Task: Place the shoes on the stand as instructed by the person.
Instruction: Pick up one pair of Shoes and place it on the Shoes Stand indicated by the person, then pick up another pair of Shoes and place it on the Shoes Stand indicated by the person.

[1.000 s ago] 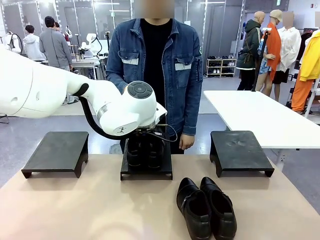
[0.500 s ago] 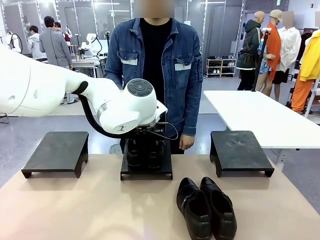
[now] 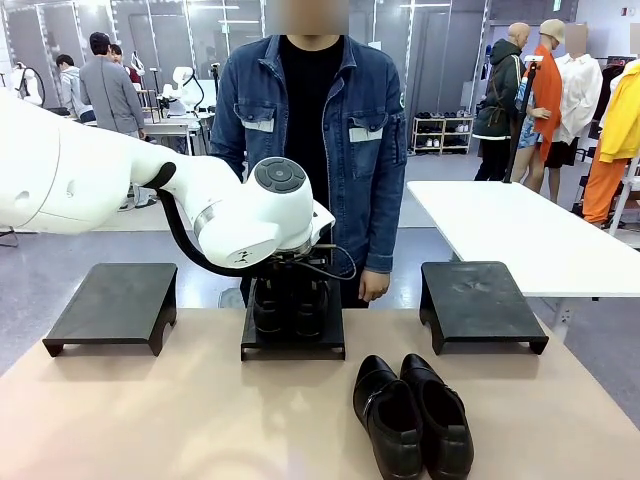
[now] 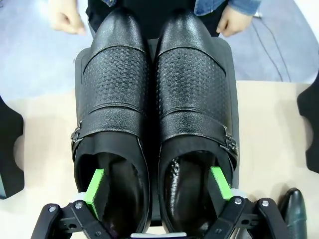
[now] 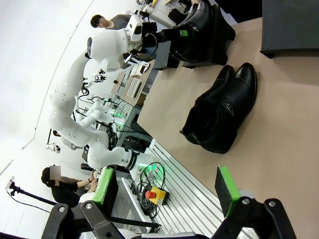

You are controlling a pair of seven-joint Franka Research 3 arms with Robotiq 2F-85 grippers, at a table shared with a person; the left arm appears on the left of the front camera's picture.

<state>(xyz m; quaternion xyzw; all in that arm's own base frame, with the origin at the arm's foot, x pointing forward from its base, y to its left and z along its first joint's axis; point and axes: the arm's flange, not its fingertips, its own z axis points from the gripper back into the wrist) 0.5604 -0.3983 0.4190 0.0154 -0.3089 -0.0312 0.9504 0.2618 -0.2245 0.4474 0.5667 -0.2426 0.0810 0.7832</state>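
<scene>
Since a second before, the left gripper had spread its jaws and its wrist had lifted slightly. Its green pads stood wide and released, one inside each heel opening of the pair of shoes set on the middle stand, toes toward the person. A second pair lay on the table right of centre, long axis running toward the far side and nearer the right arm, whose right gripper hung open, well apart. Both outer stands held nothing.
</scene>
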